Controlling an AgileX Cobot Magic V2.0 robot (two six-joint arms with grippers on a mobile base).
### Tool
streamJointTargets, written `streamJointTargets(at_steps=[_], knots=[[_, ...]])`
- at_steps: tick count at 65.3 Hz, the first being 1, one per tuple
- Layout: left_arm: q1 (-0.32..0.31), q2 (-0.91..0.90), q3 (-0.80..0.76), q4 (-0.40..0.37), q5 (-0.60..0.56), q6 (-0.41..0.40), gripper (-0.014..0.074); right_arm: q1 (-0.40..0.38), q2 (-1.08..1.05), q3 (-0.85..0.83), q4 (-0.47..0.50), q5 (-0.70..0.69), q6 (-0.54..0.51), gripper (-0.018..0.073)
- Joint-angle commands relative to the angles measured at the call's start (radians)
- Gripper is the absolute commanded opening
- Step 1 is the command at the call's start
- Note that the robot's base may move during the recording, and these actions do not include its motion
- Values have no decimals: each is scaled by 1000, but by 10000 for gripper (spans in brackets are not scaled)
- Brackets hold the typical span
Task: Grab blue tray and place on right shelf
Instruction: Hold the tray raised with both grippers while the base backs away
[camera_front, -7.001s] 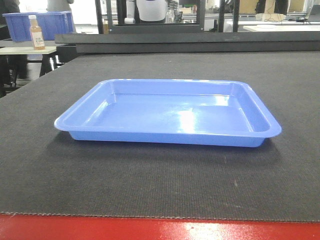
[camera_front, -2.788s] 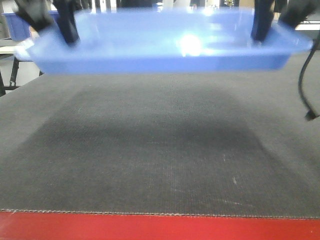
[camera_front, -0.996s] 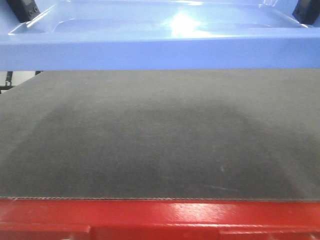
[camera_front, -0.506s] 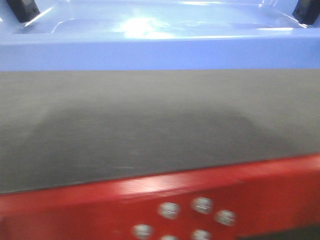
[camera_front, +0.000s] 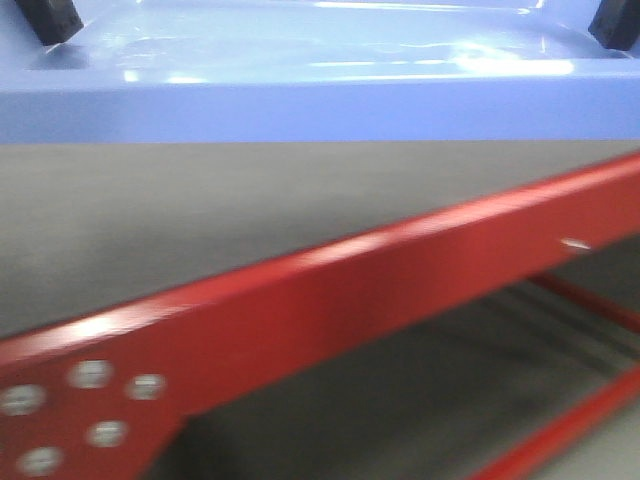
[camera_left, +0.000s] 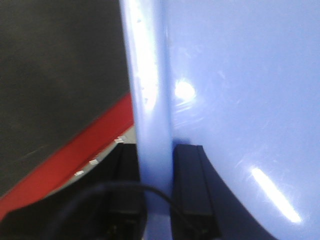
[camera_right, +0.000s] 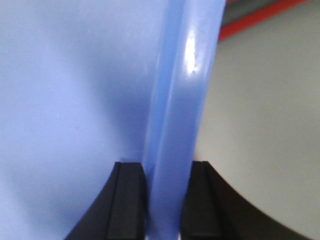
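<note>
Clamping the left gripper (camera_left: 156, 172) onto one side rim of the blue tray (camera_left: 240, 100), pressing one black finger (camera_left: 192, 185) against the inside of the wall and the other against the outside. Squeezing the opposite rim the same way with the right gripper (camera_right: 164, 192), biting down firmly on glossy light-blue plastic at both ends. Holding the tray level in the air, filling the top of the front view, with a dark fingertip poking in at each upper corner. Hanging over a dark fabric table (camera_front: 150, 220) with a red front rail (camera_front: 340, 285), blurred and slanting across the frame. Showing silver bolt heads (camera_front: 90, 375) at the rail's left end and, lower down, a second red bar (camera_front: 560, 430).
</note>
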Motion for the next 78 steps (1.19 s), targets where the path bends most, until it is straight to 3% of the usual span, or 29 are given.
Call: streamJointTargets(at_steps=[1, 78], knots=[[-5, -34, -22, 65, 91, 30, -48, -7, -33, -26, -94, -12, -25, 56], [-5, -34, -22, 65, 91, 30, -48, -7, -33, -26, -94, -12, -25, 56]])
